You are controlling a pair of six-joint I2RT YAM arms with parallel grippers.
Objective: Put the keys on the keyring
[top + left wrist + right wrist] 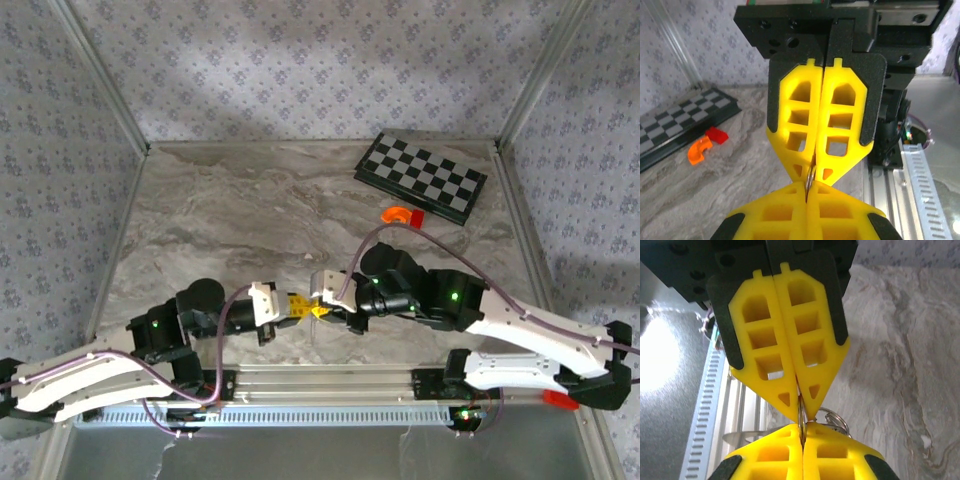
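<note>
Top view, left to right. The left gripper (pixel 299 305) reaches in over the bench (pixel 230 210), well short of the chessboard (pixel 420 178) and to its left. Its yellow fingers (pixel 775 215) are pressed flat together. The keyring (pixel 810 178) is seen edge-on as a thin metal loop. It sits in the seam between those fingers and runs straight into the seam of the right gripper (pixel 322 309), whose fingers are likewise pressed together on it. The two grippers thus meet tip to tip on the same loop, above the bench and on the near-left side of the chessboard. A small ring (pixel 835 418) hangs just beside the pinched loop. The keys cannot be made out. An orange piece (pixel 396 213) and a red block (pixel 416 218) lie against the chessboard's near edge.
</note>
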